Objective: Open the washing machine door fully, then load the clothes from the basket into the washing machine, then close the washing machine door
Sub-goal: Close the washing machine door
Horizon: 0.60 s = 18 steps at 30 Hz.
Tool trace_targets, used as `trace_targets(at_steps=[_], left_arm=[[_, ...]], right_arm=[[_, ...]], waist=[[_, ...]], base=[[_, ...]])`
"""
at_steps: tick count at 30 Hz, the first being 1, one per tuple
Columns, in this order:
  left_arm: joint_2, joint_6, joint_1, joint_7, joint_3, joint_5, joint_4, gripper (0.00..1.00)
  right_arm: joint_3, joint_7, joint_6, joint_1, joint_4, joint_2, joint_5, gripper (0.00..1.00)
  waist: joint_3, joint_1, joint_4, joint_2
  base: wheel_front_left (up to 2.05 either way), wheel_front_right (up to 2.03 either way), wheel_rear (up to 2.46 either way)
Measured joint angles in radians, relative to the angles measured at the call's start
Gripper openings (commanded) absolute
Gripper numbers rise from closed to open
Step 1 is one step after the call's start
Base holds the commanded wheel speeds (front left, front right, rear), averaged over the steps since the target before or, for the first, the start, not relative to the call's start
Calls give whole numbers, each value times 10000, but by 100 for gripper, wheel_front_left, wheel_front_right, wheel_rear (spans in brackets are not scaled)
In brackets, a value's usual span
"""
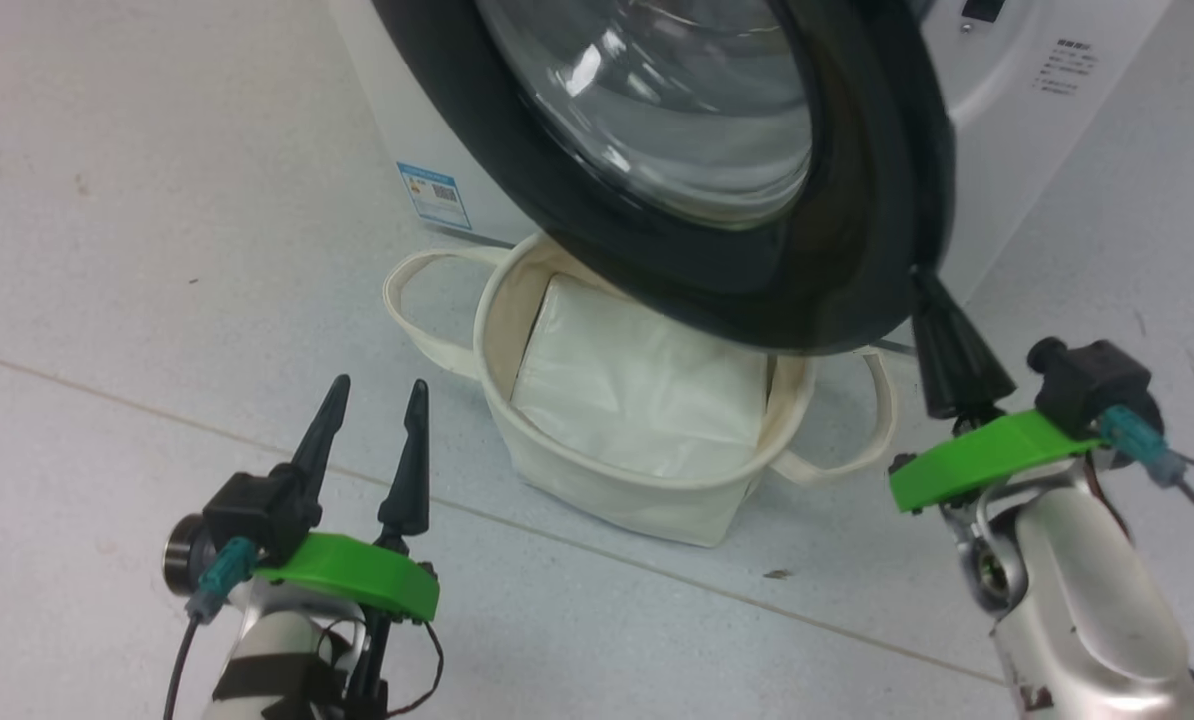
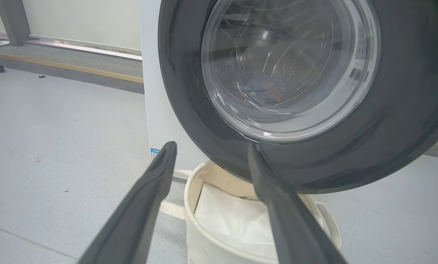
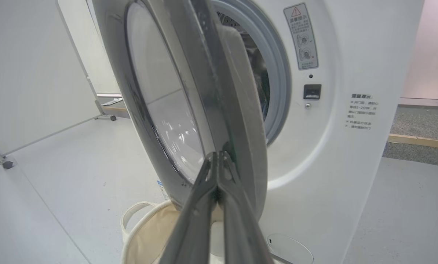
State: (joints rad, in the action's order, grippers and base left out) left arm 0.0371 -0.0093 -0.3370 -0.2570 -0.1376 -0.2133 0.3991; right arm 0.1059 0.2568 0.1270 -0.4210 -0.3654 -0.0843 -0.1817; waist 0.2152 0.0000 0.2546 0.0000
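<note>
With the basket (image 1: 617,500) holding just its white liner sheet (image 1: 647,400) and the clothes (image 2: 263,90) glimpsed inside the washing machine (image 1: 1017,120), loading looks done and only the half-open washing machine door (image 1: 837,260) remains to shut; the right gripper (image 1: 924,290), fingers pressed together, sits at its rim, the left gripper (image 1: 380,385) spread wide.

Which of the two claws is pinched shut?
The right gripper: its fingers are pressed together at the door's rim. The left gripper has its fingers spread apart, holding nothing.
</note>
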Motion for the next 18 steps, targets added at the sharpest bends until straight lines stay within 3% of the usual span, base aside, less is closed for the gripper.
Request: trace_targets(at_steps=[18], left_arm=[[-13, 194, -668, 0, -497, -389, -119, 100]], right_arm=[[-1375, 0, 0, -2515, -1889, -859, 966, 0]], waist=[[1070, 0, 357, 0]], base=[[0, 0, 0]])
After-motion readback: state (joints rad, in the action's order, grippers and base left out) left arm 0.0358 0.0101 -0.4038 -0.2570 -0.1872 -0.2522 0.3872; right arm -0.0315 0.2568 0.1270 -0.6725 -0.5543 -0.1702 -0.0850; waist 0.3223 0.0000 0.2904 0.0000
